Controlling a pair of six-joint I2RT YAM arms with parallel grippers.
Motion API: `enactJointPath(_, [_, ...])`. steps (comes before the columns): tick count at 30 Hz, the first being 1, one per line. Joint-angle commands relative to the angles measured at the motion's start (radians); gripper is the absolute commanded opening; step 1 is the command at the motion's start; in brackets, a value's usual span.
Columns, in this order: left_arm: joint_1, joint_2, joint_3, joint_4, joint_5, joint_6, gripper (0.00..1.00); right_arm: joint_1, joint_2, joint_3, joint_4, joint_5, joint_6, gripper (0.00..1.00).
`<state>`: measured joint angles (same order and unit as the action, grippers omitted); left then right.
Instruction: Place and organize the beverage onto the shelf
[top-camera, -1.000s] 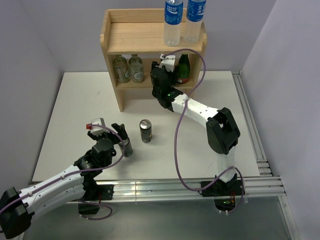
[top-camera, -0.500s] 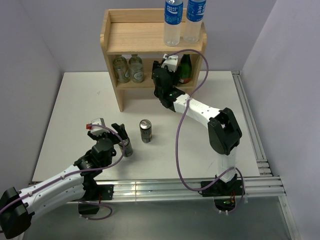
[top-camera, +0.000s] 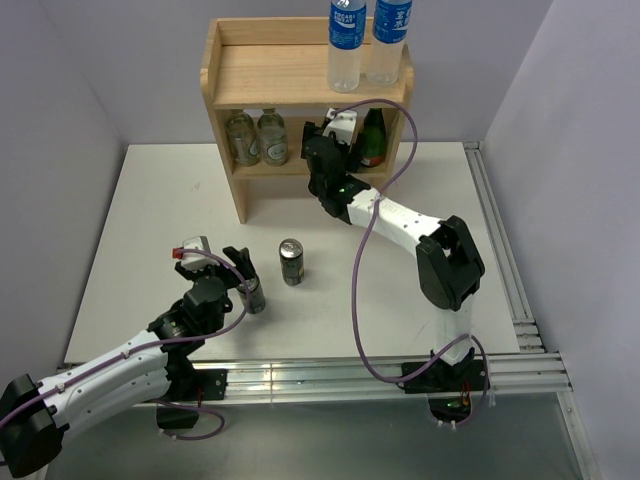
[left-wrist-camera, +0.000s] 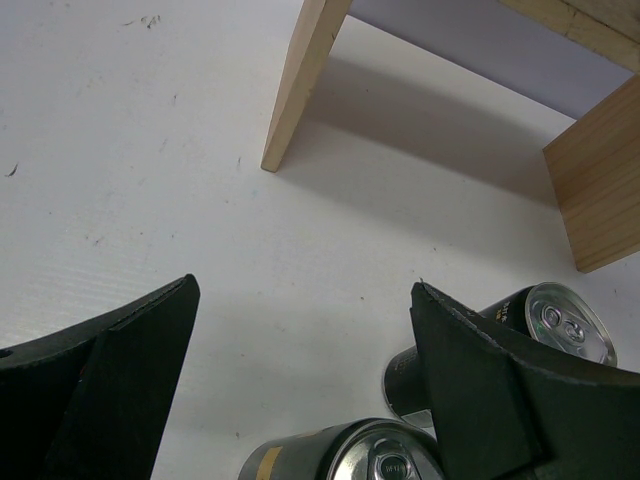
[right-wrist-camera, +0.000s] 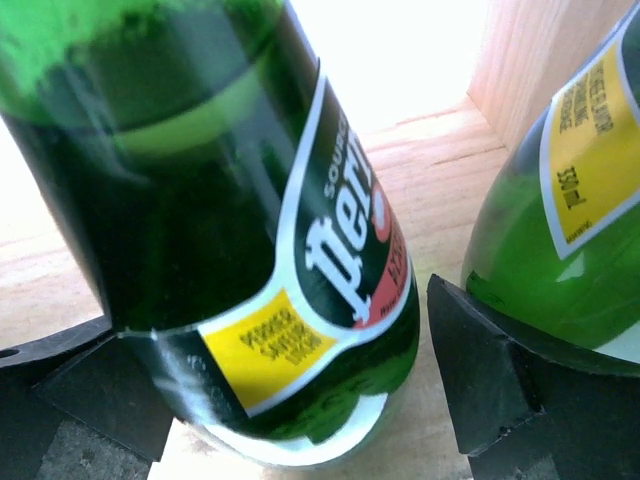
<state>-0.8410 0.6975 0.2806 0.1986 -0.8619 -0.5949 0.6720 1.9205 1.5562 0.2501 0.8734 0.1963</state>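
The wooden shelf (top-camera: 280, 72) stands at the back of the table. Two water bottles (top-camera: 347, 45) (top-camera: 389, 40) stand on its top at the right. My right gripper (top-camera: 338, 130) reaches into the lower tier. In the right wrist view its jaws (right-wrist-camera: 270, 310) stand open round a green glass bottle (right-wrist-camera: 250, 180) that rests on the shelf board, with a small gap at the right finger. A second green bottle (right-wrist-camera: 570, 210) (top-camera: 373, 135) stands just right of it. My left gripper (top-camera: 215, 258) (left-wrist-camera: 305, 290) is open and empty low over the table. One dark can (top-camera: 255, 296) (left-wrist-camera: 340, 455) stands by its right finger. The other can (top-camera: 291, 261) (left-wrist-camera: 545, 320) stands farther right.
Two pale glass bottles (top-camera: 240, 137) (top-camera: 272, 136) stand at the left of the lower tier. The shelf's side panels (left-wrist-camera: 300, 90) (left-wrist-camera: 600, 190) rest on the white table. Purple walls close in the left, back and right. A metal rail (top-camera: 500, 260) runs along the table's right edge.
My right gripper has opened a little wider. The left arm and both cans have not moved.
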Motion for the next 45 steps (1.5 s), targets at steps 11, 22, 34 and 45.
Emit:
enactJointPath(11, [0.003,-0.013,0.002,0.025,-0.009,0.001,0.94,0.057,-0.081,-0.039,0.006,0.082,-0.008,1.00])
enactJointPath(22, [0.002,-0.019,0.000,0.022,-0.009,0.000,0.94,0.100,-0.135,-0.137,0.005,0.116,0.022,1.00])
enactJointPath(34, [0.003,-0.024,-0.003,0.019,-0.009,-0.002,0.94,0.216,-0.326,-0.378,0.094,0.193,0.041,1.00])
enactJointPath(45, [0.000,0.008,0.075,-0.068,0.066,-0.009,0.94,0.506,-0.667,-0.699,-0.174,0.366,0.391,1.00])
